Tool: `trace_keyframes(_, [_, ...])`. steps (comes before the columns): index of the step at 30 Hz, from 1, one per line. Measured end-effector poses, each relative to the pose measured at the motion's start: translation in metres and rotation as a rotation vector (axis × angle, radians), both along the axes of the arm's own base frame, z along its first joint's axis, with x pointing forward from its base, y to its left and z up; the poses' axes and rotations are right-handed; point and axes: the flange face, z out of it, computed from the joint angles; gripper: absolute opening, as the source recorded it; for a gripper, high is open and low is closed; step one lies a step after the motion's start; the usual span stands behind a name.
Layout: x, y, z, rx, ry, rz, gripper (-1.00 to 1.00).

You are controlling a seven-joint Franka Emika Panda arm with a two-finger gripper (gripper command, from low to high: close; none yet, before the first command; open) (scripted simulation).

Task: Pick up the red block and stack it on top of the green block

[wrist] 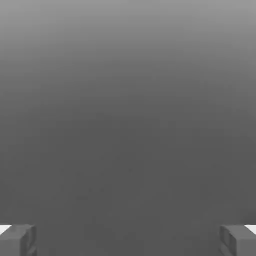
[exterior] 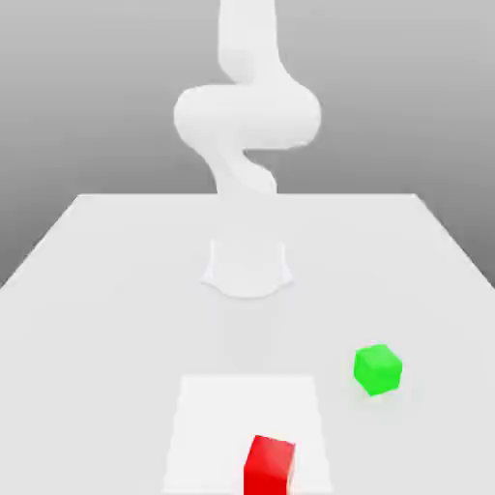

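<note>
The red block [exterior: 269,466] stands at the near edge of the table in the exterior view, on a paler square patch [exterior: 222,425]. The green block [exterior: 377,369] sits farther back and toward the exterior view's right, apart from the red one. The white arm [exterior: 247,116] rises at the back of the table, far from both blocks. In the hand view my gripper [wrist: 128,240] is open, its two grey fingertips [wrist: 17,240] set wide apart with nothing between them, facing plain grey background.
The arm's round base [exterior: 247,271] sits mid-table behind the blocks. The white table [exterior: 97,290] narrows toward its far edge, with grey backdrop beyond.
</note>
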Motion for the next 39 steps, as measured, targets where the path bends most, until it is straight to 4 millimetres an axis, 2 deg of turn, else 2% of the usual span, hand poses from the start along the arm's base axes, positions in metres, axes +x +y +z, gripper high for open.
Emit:
trace_keyframes(3, [0.038, 0.003, -0.048, 0.002, 0.088, -0.033, 0.00])
trace_keyframes(7, [0.077, 0.006, -0.115, 0.008, 0.199, -0.074, 0.00])
trace_keyframes(11, [0.105, 0.008, -0.187, 0.019, 0.309, -0.110, 0.00])
trace_keyframes(14, [0.119, 0.009, -0.243, 0.030, 0.392, -0.136, 0.00])
trace_keyframes(19, [0.127, 0.012, -0.337, 0.056, 0.529, -0.177, 0.00])
trace_keyframes(25, [0.114, 0.020, -0.447, 0.101, 0.694, -0.222, 0.00])
trace_keyframes(30, [0.111, 0.022, -0.518, 0.110, 0.722, -0.230, 0.00])
trace_keyframes(31, [0.110, 0.022, -0.527, 0.110, 0.722, -0.230, -1.00])
trace_keyframes(37, [0.110, 0.022, -0.531, 0.110, 0.721, -0.230, -1.00])
trace_keyframes(39, [0.110, 0.022, -0.517, 0.110, 0.721, -0.231, -1.00])
